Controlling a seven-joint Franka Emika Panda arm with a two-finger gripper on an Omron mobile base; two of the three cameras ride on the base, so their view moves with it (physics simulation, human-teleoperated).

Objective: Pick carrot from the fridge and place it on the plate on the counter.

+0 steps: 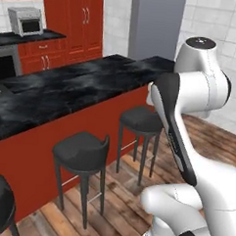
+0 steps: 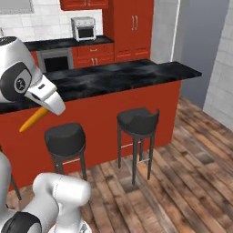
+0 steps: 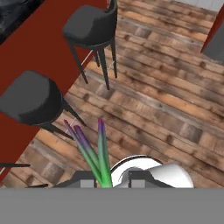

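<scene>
Gripper pinches the carrot, which juts lower left of the hand at mid-left of the right base view, above open wood floor before the counter edge and stools.

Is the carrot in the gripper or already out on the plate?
In the gripper: the carrot juts orange from the hand, in the air in front of the counter; green stem leaves rise between the fingertips.
</scene>
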